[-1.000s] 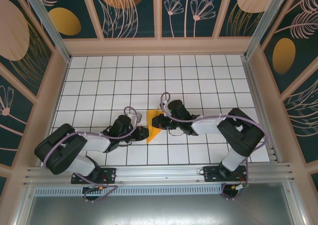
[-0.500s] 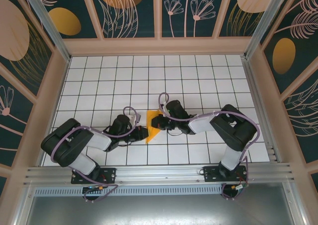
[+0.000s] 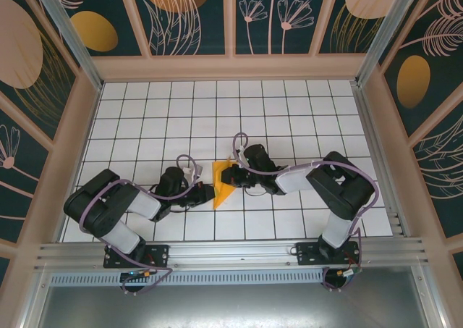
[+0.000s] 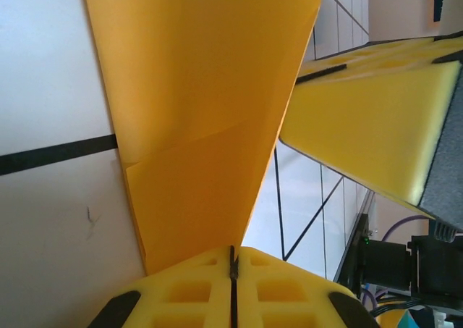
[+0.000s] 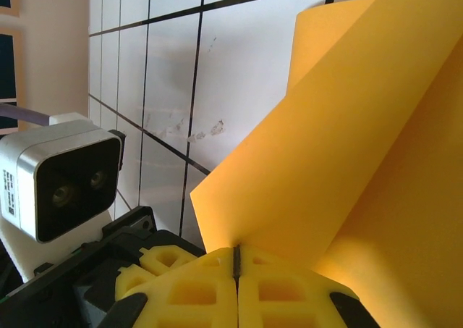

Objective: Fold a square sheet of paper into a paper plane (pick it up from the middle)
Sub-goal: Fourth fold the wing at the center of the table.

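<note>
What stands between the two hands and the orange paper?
Nothing visible. The left hand and the right hand are each shut directly on an edge of the folded orange paper, one from each side, with no other object between them.

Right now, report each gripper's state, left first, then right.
Left gripper: closed, pinching an edge of the folded orange-yellow paper.
Right gripper: closed, pinching the same paper.
</note>
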You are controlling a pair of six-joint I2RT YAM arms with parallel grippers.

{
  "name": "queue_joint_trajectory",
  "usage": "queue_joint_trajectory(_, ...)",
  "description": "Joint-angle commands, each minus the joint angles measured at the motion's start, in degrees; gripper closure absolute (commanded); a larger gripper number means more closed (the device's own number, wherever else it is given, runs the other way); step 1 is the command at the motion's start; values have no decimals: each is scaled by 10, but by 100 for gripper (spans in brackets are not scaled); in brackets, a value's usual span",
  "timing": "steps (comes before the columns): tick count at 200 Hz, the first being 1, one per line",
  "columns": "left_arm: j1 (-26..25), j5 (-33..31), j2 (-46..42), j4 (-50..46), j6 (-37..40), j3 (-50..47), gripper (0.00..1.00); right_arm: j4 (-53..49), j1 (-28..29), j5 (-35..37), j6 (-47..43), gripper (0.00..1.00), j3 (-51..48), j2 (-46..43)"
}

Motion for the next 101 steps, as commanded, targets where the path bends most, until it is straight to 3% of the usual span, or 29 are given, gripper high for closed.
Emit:
queue_joint_trajectory(1, 7, 23, 10, 42, -23, -3, 92, 31, 2, -19, 2, 92, 7, 10)
queue_joint_trajectory(67, 15, 27, 40, 70, -41, -9, 92, 40, 8, -26, 8, 92, 17, 35)
queue_joint_trajectory(101, 15, 20, 49, 52, -30, -4, 87, 25, 7, -8, 10, 92, 22, 46)
